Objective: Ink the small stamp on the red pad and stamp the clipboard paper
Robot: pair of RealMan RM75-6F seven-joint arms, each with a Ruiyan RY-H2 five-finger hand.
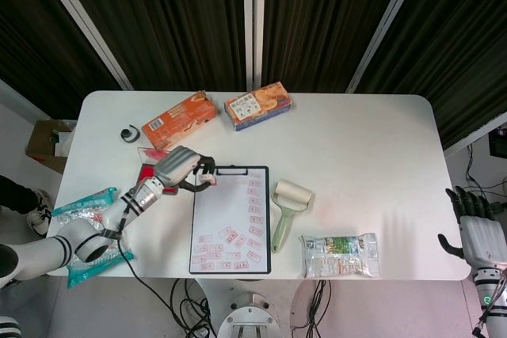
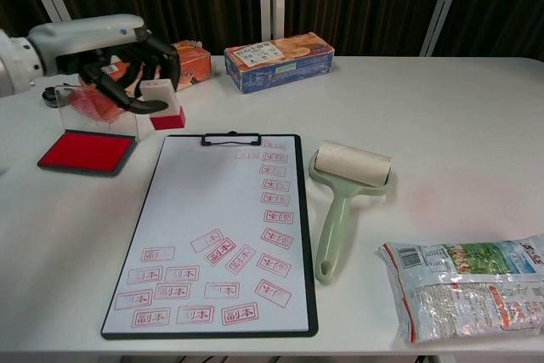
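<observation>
Smooth white table (image 2: 442,116); left hand (image 2: 127,61) gripping blocky small stamp (image 2: 161,101), right hand (image 1: 474,231) open.

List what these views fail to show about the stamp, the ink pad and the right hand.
- Small stamp face: points downward in both views, so its inking is unseen.
- Red pad: head view, partly covered by the left hand.
- Right hand: head view only, at the frame's edge; finger pose unclear.
</observation>
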